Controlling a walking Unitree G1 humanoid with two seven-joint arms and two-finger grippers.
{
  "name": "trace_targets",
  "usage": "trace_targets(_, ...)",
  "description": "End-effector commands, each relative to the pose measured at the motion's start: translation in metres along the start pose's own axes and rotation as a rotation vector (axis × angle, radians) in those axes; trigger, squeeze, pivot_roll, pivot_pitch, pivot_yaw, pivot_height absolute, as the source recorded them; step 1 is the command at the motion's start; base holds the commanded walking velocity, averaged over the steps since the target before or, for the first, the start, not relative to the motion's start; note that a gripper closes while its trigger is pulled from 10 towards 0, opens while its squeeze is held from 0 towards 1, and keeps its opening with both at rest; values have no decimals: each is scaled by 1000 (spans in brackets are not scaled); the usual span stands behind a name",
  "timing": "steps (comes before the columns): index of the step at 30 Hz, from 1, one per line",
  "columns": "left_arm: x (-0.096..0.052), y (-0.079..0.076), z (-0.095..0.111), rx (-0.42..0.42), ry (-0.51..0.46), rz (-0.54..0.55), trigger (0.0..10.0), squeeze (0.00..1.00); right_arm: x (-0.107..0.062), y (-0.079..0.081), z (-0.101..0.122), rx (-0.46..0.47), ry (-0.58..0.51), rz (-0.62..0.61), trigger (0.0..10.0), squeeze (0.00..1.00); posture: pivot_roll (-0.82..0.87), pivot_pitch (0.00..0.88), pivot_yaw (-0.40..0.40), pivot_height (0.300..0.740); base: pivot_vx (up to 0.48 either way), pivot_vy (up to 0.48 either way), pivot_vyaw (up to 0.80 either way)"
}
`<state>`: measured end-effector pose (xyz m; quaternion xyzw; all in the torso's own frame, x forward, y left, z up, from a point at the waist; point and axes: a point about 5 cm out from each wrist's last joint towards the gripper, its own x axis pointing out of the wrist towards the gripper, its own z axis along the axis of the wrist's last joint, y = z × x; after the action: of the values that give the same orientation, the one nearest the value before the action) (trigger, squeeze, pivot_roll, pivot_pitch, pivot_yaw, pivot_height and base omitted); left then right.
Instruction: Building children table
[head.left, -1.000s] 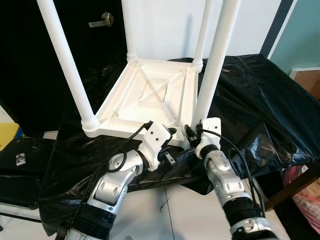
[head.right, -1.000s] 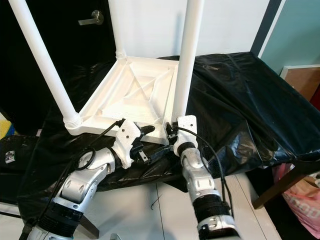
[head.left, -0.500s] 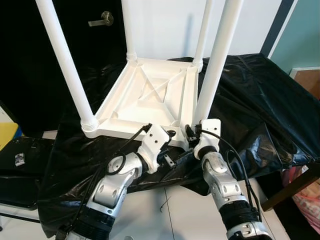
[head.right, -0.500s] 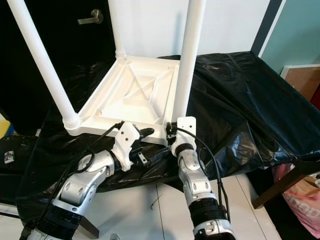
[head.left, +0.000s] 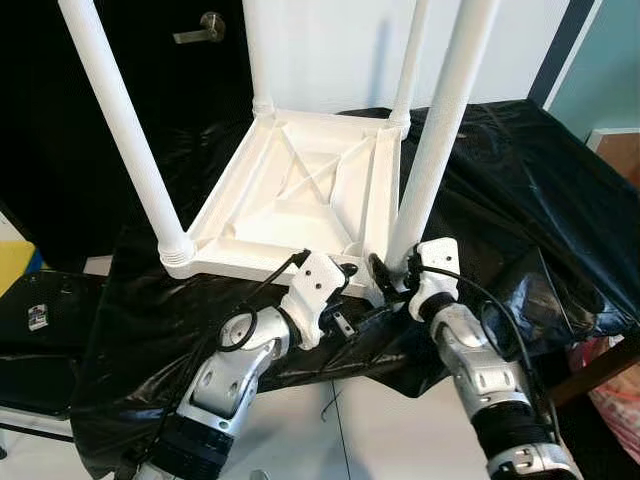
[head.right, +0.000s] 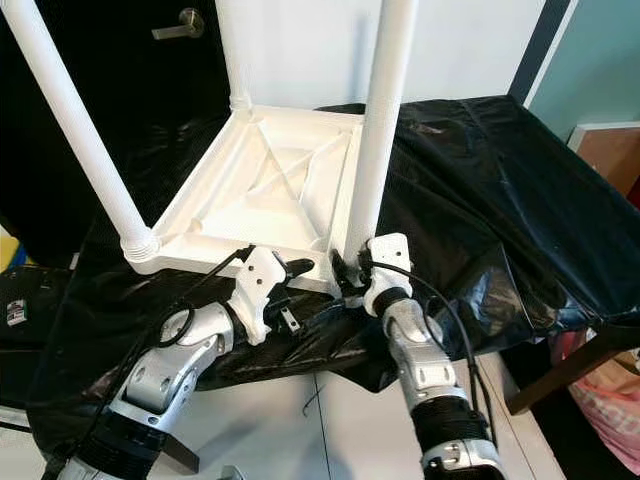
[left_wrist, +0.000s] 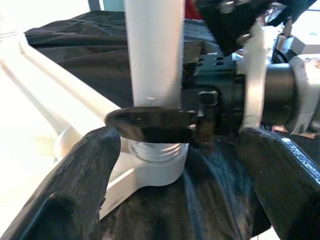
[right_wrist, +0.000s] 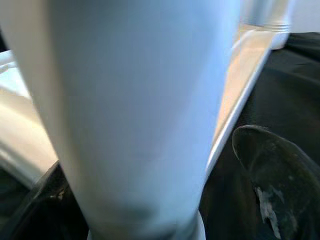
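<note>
The children's table lies upside down on the black-draped bench, its near leg standing between the right jaws, open around its base, while the left jaws gape just beside; the leg could lean or cross-thread if twisted off-axis.

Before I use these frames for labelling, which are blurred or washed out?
Eye views: sharp, evenly lit. Left wrist view: tabletop blown out white, near black fingers soft. Right wrist view: table leg very close and out of focus.
</note>
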<state>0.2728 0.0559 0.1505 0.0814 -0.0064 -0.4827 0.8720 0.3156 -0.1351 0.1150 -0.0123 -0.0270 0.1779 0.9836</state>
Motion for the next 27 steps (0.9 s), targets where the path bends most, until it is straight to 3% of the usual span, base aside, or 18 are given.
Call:
trace_targets(1,1,-4,2,4,0,-14,10000,0,-4,-2,-1,-1,-4,51,10000,1000,-26,0,-5,740,0,0,0)
trace_targets(3,1,-5,1,3,1,-18,10000,0,-4,-5,-1,-10,7,107,10000,1000,-26,0,-5,740,0,0,0)
trace_targets(4,1,-5,1,3,1,-20,10000,0,-3,-5,-1,-18,13,149,10000,424,-26,0,-5,740,0,0,0)
trace_targets(6,1,-5,1,4,1,-20,10000,0,-3,-4,-1,-21,17,176,10000,424,-26,0,-5,740,0,0,0)
trace_targets(7,1,-5,1,5,2,-21,10000,0,-2,-4,-1,-22,15,196,10000,0,-26,0,-6,740,0,0,0)
trace_targets(15,3,-2,3,15,-3,-10,10000,0,10,2,0,-39,17,291,10000,0,-16,0,-14,740,0,0,0)
trace_targets(16,3,-1,3,16,-5,-8,10000,0,11,2,-1,-39,19,295,8471,0,-15,0,-15,740,0,0,0)
trace_targets(17,3,0,4,18,-5,-4,10000,0,11,2,-1,-40,20,298,2824,0,-13,0,-16,740,0,0,0)
trace_targets(18,2,1,4,18,-7,4,10000,0,10,1,-3,-44,27,301,0,0,-9,0,-19,740,0,0,0)
trace_targets(27,1,2,3,17,-6,15,10000,0,8,-5,-9,-58,55,259,0,0,-4,0,-20,740,0,0,0)
